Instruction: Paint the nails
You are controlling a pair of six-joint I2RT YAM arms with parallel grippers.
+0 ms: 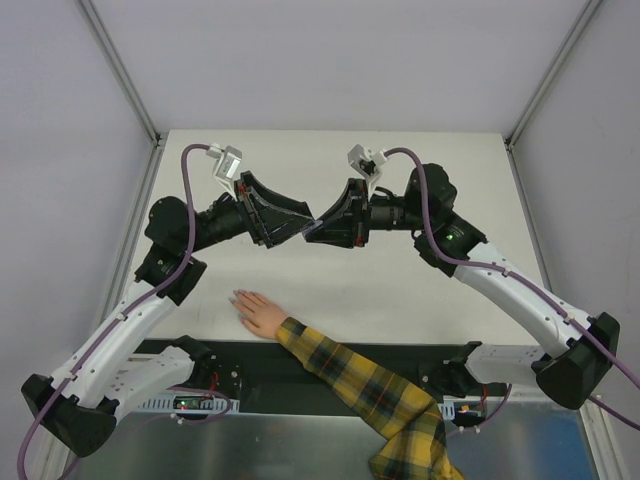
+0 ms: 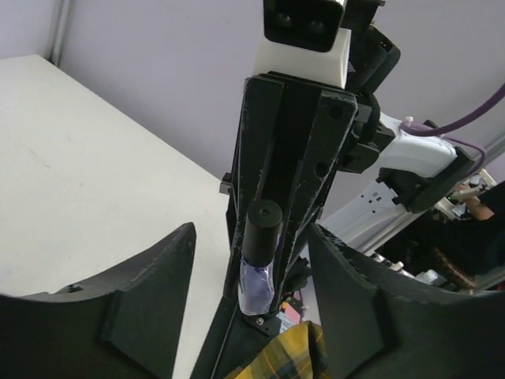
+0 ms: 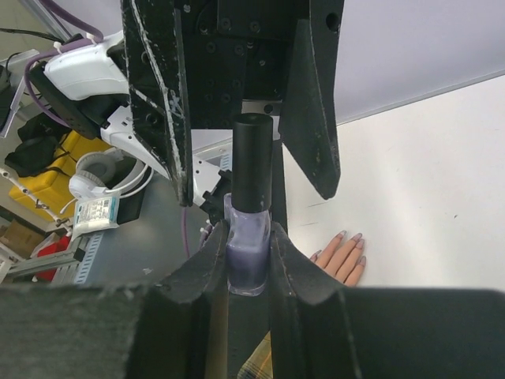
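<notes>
Nails [image 1: 238, 297]: greyish lilac, painted-looking, at the table's 7 o'clock, fingertips pointing to 10 o'clock.
Mannequin hand [image 1: 258, 312]: flat on the table, plaid sleeve [image 1: 370, 390] trailing off to 5 o'clock.
Progress: apparently painted already, the nails in view.
Polish bottle [image 3: 247, 257]: raised near mid-table, black cap [image 3: 252, 158] on.
Right gripper [image 3: 248, 237]: clamped on the bottle's body.
Left gripper [image 2: 251, 229]: fingers apart, straddling the cap, no contact visible.
Table [image 1: 420, 290]: matt white.
Room: plain pale walls, metal corner posts.
</notes>
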